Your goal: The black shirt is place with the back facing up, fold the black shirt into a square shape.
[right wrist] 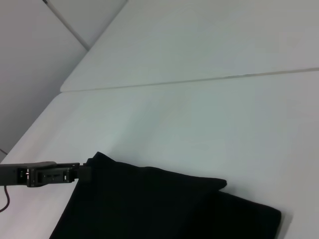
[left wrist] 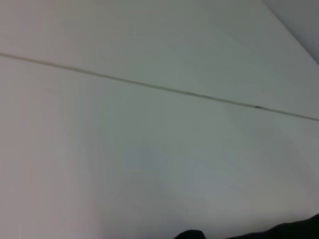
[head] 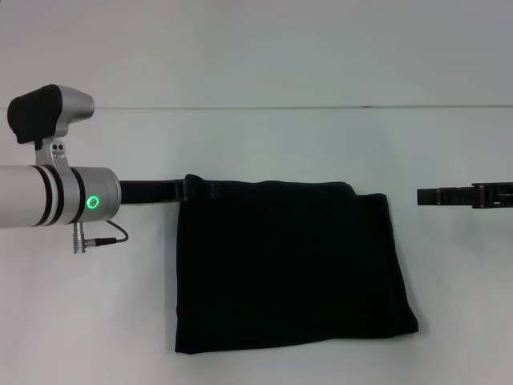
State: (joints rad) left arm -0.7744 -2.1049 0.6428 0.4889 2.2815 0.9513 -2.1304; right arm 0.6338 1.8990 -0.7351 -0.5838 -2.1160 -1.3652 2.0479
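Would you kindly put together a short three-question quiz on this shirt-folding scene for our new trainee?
1. True or false: the black shirt lies folded into a roughly rectangular shape on the white table.
2. Which gripper is at the shirt's far left corner? A) left gripper B) right gripper C) neither
3. Fill in: in the head view, the right gripper sits to the ____ of the shirt, apart from the cloth.

Key:
1. True; no sleeves or lettering show.
2. A; its fingertips meet the cloth at that corner, though the pictures do not show whether they are closed on it.
3. Right; white table shows between it and the shirt's edge.
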